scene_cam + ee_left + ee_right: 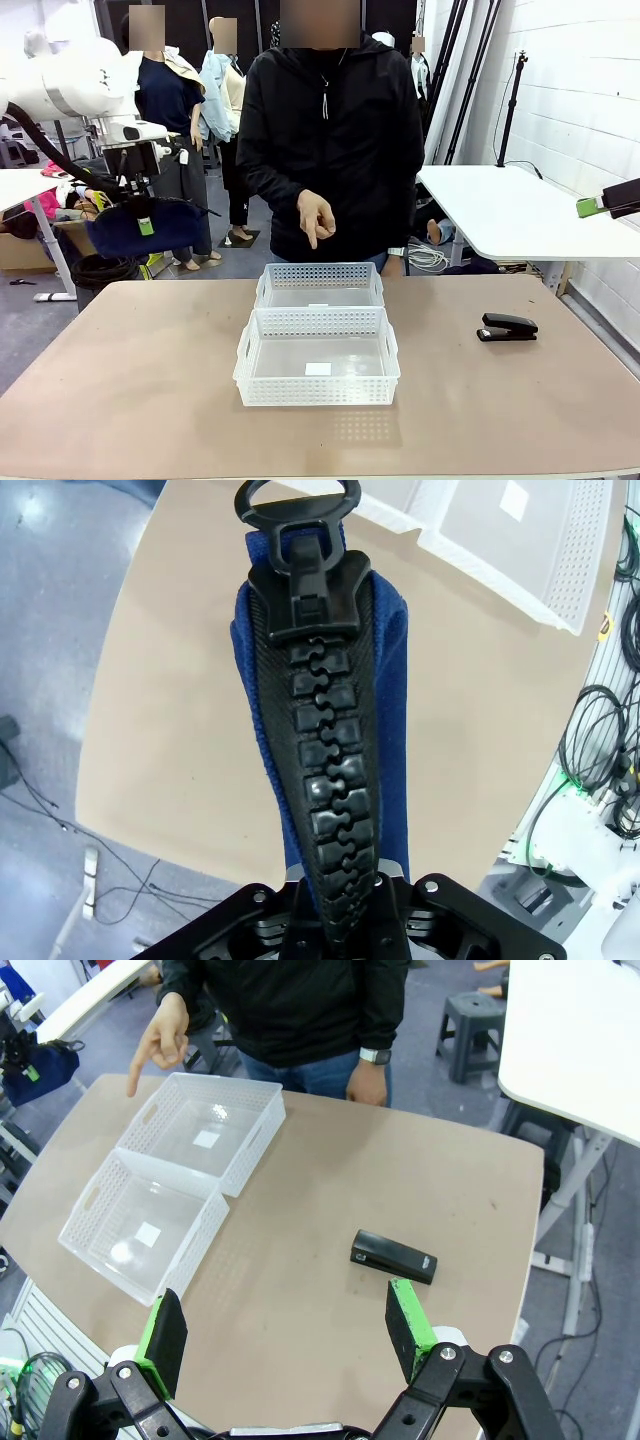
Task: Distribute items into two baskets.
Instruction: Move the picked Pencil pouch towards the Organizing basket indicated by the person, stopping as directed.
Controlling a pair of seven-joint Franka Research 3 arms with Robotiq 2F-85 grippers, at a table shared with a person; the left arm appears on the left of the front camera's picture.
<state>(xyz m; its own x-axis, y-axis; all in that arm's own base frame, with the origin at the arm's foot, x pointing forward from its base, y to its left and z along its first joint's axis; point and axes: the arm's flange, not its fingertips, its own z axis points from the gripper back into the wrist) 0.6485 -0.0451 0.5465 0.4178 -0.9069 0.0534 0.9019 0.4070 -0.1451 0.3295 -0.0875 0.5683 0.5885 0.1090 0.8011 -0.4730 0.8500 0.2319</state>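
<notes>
Pouch, navy, hangs pinched at its zipper edge in my left fingers, above the left side of the surface. Right fingers spread, high to the right of the stapler. Baskets mid-surface, one behind the other.

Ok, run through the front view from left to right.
Left pincer shut on the navy pouch → two baskets → stapler → right pincer, open.

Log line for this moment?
left pincer: shut on pouch, raised; right pincer: open; stapler: on table; near basket, far basket: empty; person's hand: pointing down
</notes>
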